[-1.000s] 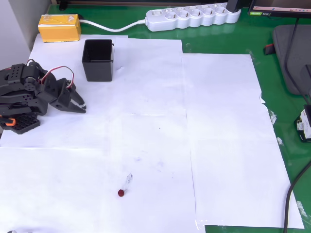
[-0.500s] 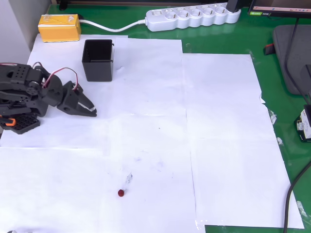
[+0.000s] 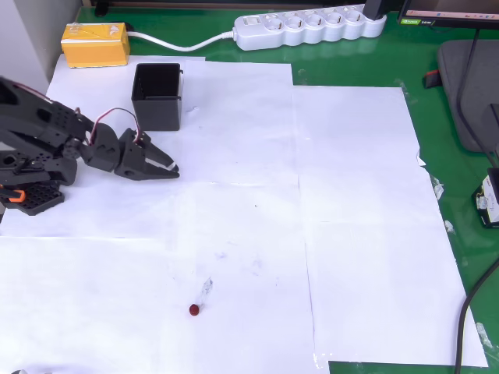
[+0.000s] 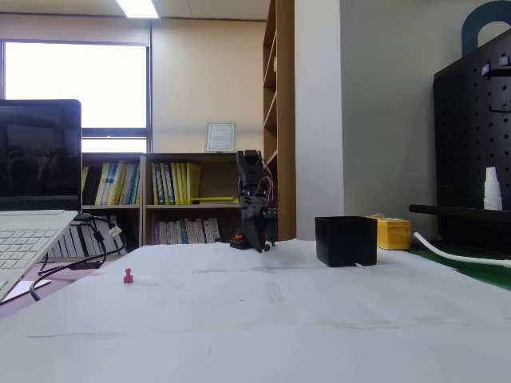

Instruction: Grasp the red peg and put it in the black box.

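The red peg (image 3: 194, 310) stands alone on the white paper near the front edge in the overhead view, and in the fixed view the peg (image 4: 128, 276) is at the left. The black box (image 3: 157, 97) sits open-topped at the back left; the box (image 4: 345, 240) is right of the arm in the fixed view. My gripper (image 3: 173, 170) is held low over the paper, just below the box and far from the peg, pointing right. Its fingers lie close together with nothing between them. In the fixed view the gripper (image 4: 257, 243) hangs down at the table's far end.
A yellow box (image 3: 95, 44) and a white power strip (image 3: 308, 28) lie along the back edge. The arm's black base (image 3: 31, 195) sits at the left edge. White sheets (image 3: 351, 234) cover the green mat. A laptop (image 4: 32, 231) stands at the left in the fixed view.
The arm has stretched out to the right, carrying the gripper from beside its base to a spot below the black box. The peg and box have not moved.
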